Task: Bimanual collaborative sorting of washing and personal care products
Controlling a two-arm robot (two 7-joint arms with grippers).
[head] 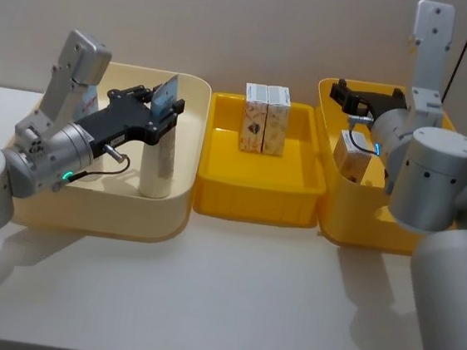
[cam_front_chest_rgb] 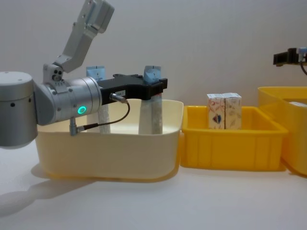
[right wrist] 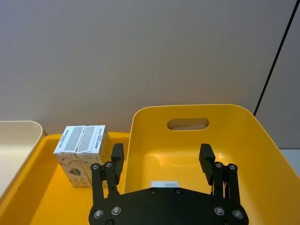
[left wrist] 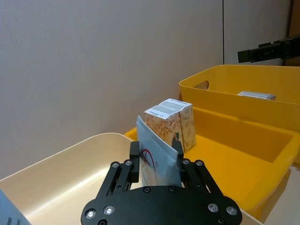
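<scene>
At the head view's left, the left pincer (head: 167, 106) was closing on the crimped end of a squeeze tube (head: 158, 165) standing in the cream tray (head: 88, 210). Light and soft-bodied, the tube looked likeliest to hold by that stiff crimp. The right pincer (head: 343, 97) hung released, upper right.

Tube between left jaws: upper part partly hidden behind left gripper (left wrist: 157, 151). Second tube (cam_front_chest_rgb: 96, 73) mostly behind the left arm, base below the cream tray (cam_front_chest_rgb: 105, 148) wall. Carton (head: 353, 162) in right bin (head: 355, 213) partly covered by right arm; print unreadable.
</scene>
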